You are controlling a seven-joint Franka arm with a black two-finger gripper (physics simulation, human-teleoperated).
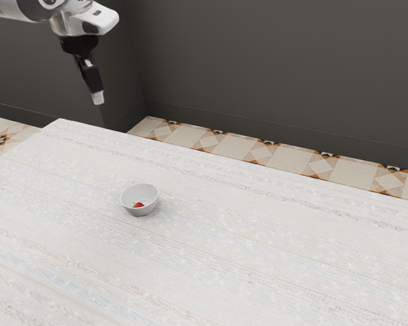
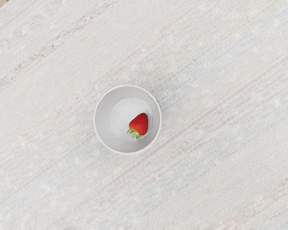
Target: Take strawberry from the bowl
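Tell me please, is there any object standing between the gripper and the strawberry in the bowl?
Nothing visible stands between the gripper and the strawberry; the bowl is open on top, its wall only surrounding the fruit.

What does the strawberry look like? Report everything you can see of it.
The strawberry is red, glossy and seed-flecked, tapering from a green leafy cap to a blunt tip. It looks whole. It lies on its side inside the bowl, off-center on the floor; whether it touches the wall, I can't tell. My gripper is clear of it.
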